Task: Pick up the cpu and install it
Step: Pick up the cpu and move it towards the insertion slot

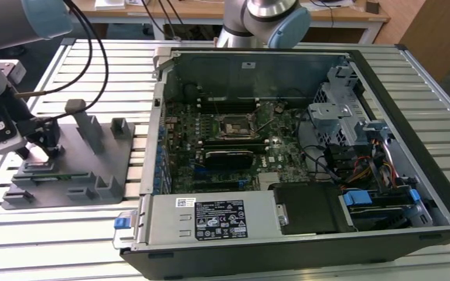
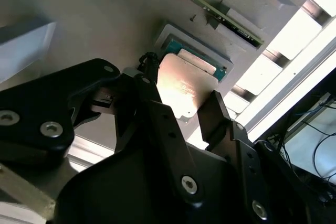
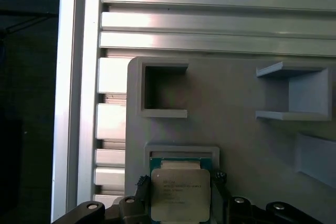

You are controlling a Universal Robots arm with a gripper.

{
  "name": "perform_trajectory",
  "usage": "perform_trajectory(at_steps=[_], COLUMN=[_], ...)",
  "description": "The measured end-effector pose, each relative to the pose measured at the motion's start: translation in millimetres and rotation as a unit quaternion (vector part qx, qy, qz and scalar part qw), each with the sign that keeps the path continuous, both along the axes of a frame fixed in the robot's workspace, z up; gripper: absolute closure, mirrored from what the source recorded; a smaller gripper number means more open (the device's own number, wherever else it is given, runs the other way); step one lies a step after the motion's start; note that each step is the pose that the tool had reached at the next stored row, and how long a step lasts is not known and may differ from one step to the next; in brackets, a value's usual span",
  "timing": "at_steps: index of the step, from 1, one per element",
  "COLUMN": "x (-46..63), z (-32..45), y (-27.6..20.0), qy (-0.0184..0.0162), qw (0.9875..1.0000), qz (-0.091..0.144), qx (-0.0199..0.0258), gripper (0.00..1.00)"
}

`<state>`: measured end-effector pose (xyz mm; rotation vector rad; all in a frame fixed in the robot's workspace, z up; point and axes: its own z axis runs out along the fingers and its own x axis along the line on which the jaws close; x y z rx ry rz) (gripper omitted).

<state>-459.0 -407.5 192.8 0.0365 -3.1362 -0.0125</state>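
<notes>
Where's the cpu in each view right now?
Exterior view: hidden beneath the claw, at the exterior view's left.
First wrist view: cpu at its framed recess, between the claw's fingertips.
Second wrist view: cpu between the claw's fingertips.
Shared landmark: the grey fixture plate.

cpu (image 3: 180,195): silver-grey top, green edge
gripper (image 2: 182,90): black, with silver screws
plate (image 3: 236,129): plain matte grey
table (image 1: 68,234): pale silver, striped by long slats
computer case (image 1: 287,260): black outside, grey metal inside
circuit board (image 1: 280,146): dark green
clips (image 1: 123,222): bright blue
label (image 1: 217,218): white with black print
</notes>
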Motion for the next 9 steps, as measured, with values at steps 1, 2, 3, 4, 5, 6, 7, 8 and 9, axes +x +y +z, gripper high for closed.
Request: perform_trajectory(at_steps=[1, 2, 3, 4, 5, 6, 7, 8, 9], x=[0.0, 0.0, 0.0, 0.0, 0.0, 0.0, 0.0, 0.0, 0.0], z=[1.8, 3.2, 4.9, 6.5, 8.3, 10.0, 11.6, 13.1, 14.1], y=[0.0, 0.0, 0.0, 0.0, 0.0, -0.1, -0.2, -0.2, -0.2], qy=[0.0, 0.0, 0.0, 0.0, 0.0, 0.0, 0.0, 0.0, 0.0], qw=[1.0, 1.0, 1.0, 1.0, 1.0, 1.0, 1.0, 1.0, 1.0], qz=[0.0, 0.0, 0.0, 0.0, 0.0, 0.0, 0.0, 0.0, 0.0], qx=[0.0, 0.0, 0.0, 0.0, 0.0, 0.0002, 0.0005, 0.0005, 0.0005], gripper=[0.46, 0.46, 0.46, 0.46, 0.46, 0.46, 0.46, 0.46, 0.46])
